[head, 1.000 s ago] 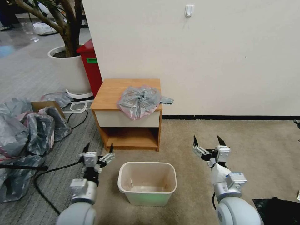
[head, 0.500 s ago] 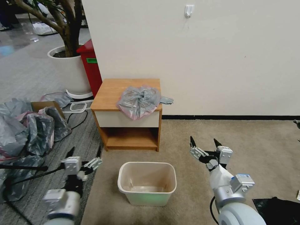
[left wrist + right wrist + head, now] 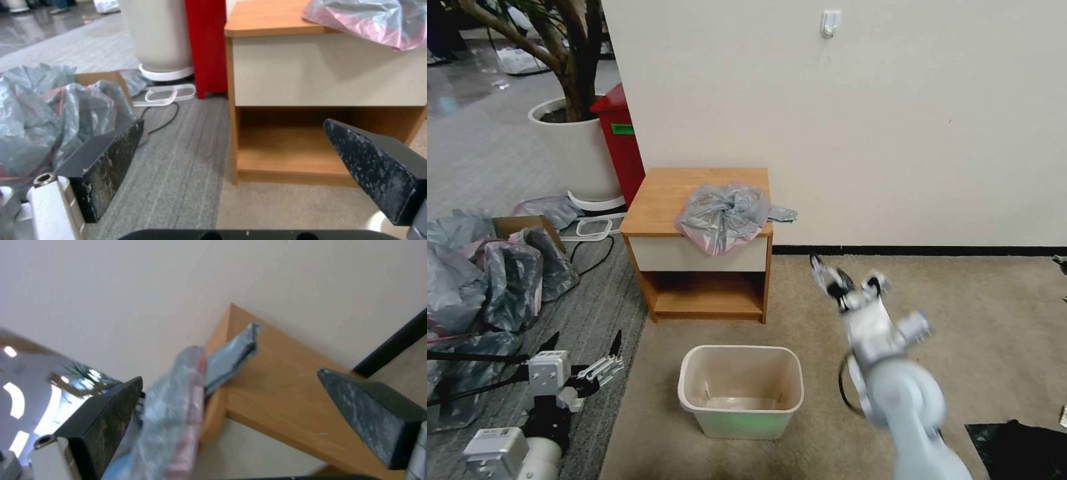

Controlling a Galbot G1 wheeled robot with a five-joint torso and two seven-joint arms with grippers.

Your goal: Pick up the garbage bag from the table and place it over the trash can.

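Right tool (image 3: 846,282) released, jaws spread, raised off the carpet and aimed toward the garbage bag (image 3: 722,217), which lies at its ten o'clock, close by, draped over the surface's (image 3: 657,200) front-right edge. Left tool (image 3: 582,357) released, idle low at ten o'clock of the trash can (image 3: 740,427). Step judged: approach. Next move calls for closing onto the bag's loose flap.
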